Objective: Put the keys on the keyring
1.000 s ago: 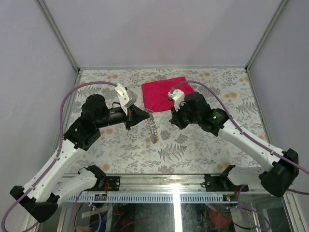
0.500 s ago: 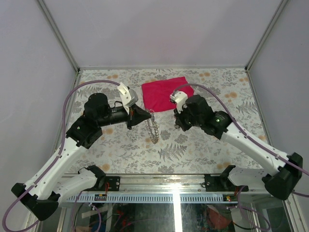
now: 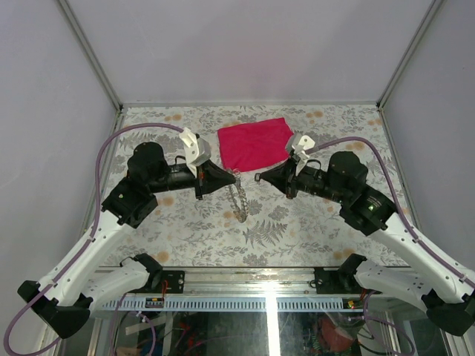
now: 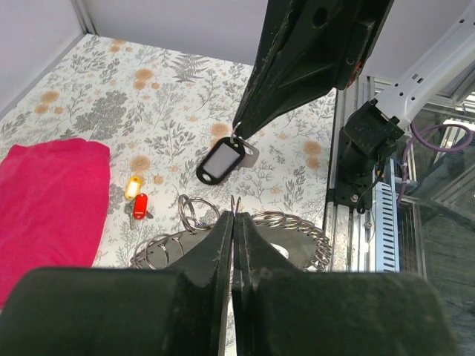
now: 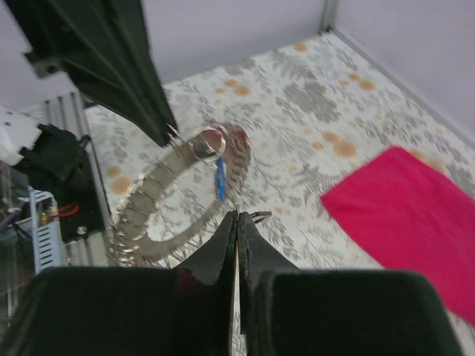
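Note:
The keyring (image 3: 239, 199), a large silver ring strung with several small rings, hangs from my left gripper (image 3: 226, 178), which is shut on its top edge (image 4: 234, 216). My right gripper (image 3: 260, 176) points at it from the right, a short gap away. It is shut on a key with a black tag (image 4: 221, 162) that dangles from its tip (image 4: 239, 136). In the right wrist view the keyring (image 5: 159, 185) carries a blue tag (image 5: 220, 180) just ahead of my shut fingers (image 5: 237, 215). Keys with a yellow tag (image 4: 133, 185) and a red tag (image 4: 139, 205) lie on the table.
A red cloth (image 3: 254, 142) lies flat at the back middle of the floral table (image 3: 312, 230), just behind both grippers. Grey walls close in the left, right and back. The metal rail (image 3: 245, 278) with the arm bases runs along the near edge.
My right arm has swung out to the right and turned, so its gripper now points left at the keyring. The left gripper and keyring shifted slightly right.

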`<state>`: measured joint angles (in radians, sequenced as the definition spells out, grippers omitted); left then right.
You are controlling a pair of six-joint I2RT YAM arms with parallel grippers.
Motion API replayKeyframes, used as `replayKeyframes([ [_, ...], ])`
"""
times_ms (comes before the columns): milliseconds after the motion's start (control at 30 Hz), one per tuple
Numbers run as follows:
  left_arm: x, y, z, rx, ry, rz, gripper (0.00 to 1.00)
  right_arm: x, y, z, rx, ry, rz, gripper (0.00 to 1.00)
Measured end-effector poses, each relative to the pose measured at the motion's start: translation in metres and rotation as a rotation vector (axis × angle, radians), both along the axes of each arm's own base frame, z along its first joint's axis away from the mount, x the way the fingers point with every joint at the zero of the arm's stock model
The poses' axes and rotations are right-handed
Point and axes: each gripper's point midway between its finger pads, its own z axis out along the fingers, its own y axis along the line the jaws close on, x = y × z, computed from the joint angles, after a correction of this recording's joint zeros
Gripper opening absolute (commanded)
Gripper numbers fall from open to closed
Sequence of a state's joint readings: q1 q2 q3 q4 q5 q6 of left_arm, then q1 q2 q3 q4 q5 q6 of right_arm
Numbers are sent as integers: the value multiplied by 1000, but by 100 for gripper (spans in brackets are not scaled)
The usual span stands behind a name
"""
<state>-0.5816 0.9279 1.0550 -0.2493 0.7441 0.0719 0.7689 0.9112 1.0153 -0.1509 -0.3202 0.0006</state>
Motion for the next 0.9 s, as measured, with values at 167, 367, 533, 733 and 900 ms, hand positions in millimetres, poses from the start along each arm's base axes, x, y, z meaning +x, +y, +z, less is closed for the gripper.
replayKeyframes([
  [167,-2,-2,9,-22,-19,-21,0,-15,14,24,86,-40,116,0],
  [367,1,-3,12,-34,-4,-8,0,-18,25,31,117,-27,169,0],
  [533,7,-6,13,-35,24,12,0,-15,31,26,123,7,175,0],
  [733,17,-7,17,-41,51,56,0,-11,33,26,123,21,166,0],
  [900,24,-5,16,-42,66,96,0,-9,32,38,136,2,152,0],
])
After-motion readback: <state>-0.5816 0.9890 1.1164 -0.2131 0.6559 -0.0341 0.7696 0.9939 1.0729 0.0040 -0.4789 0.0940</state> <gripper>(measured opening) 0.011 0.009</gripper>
